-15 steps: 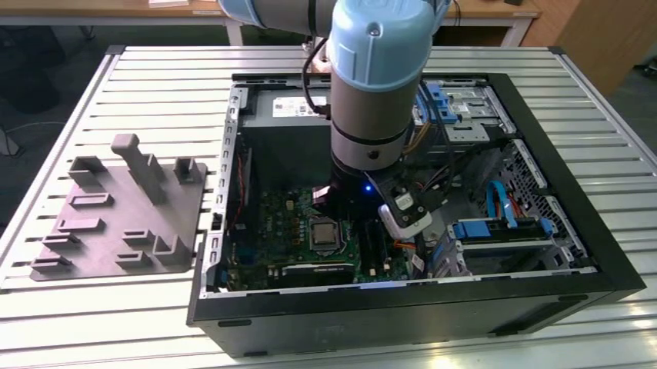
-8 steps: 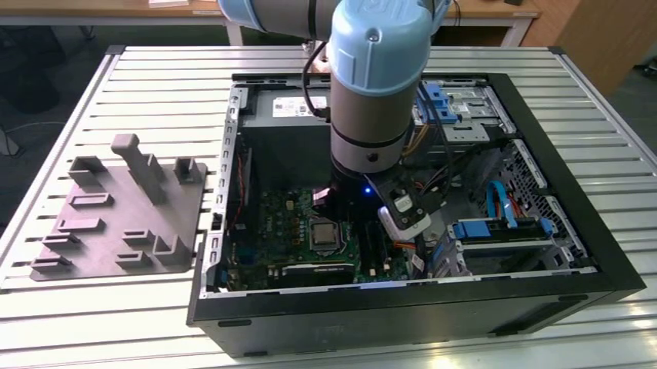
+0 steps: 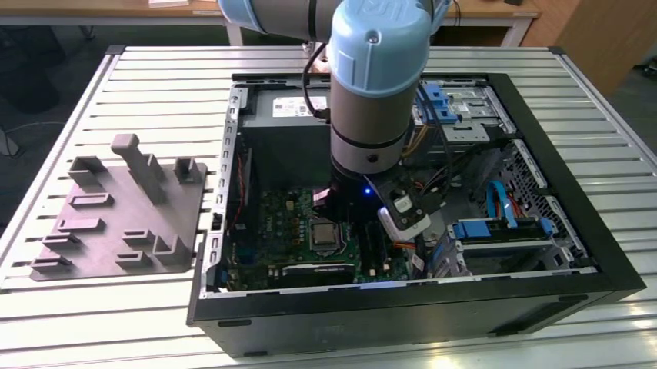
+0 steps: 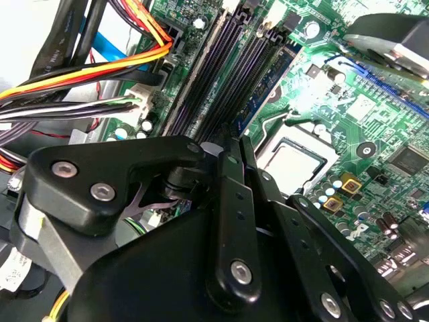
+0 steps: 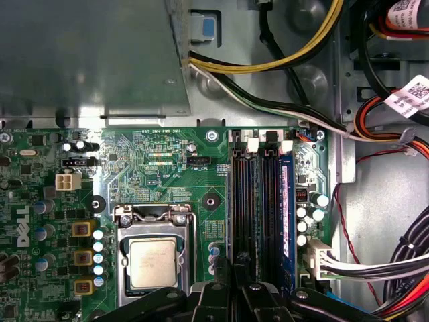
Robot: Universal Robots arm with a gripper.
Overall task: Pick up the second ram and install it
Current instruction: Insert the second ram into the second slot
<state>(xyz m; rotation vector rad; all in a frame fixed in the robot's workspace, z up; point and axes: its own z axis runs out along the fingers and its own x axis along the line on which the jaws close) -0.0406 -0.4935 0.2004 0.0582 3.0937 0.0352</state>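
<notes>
My gripper (image 5: 239, 268) hangs low inside the open computer case (image 3: 575, 254), just above the motherboard's (image 5: 154, 168) row of memory slots (image 5: 244, 201). Its black fingers (image 4: 226, 181) are shut against each other, and I see nothing between them. A dark blue ram (image 5: 286, 215) stands edge-up, seated in the outermost slot, a little to the side of the fingertips; its far end appears too in the second wrist view (image 4: 271, 84). I cannot tell whether this strip is the second ram. The slots under the fingertips look dark.
The processor socket (image 5: 153, 261) lies beside the slots. Bundles of coloured cables (image 4: 87, 74) and the grey power-supply box (image 5: 87, 54) crowd the case around the board. The grey fixture plate (image 3: 123, 219) lies on the slatted table at the exterior view's left.
</notes>
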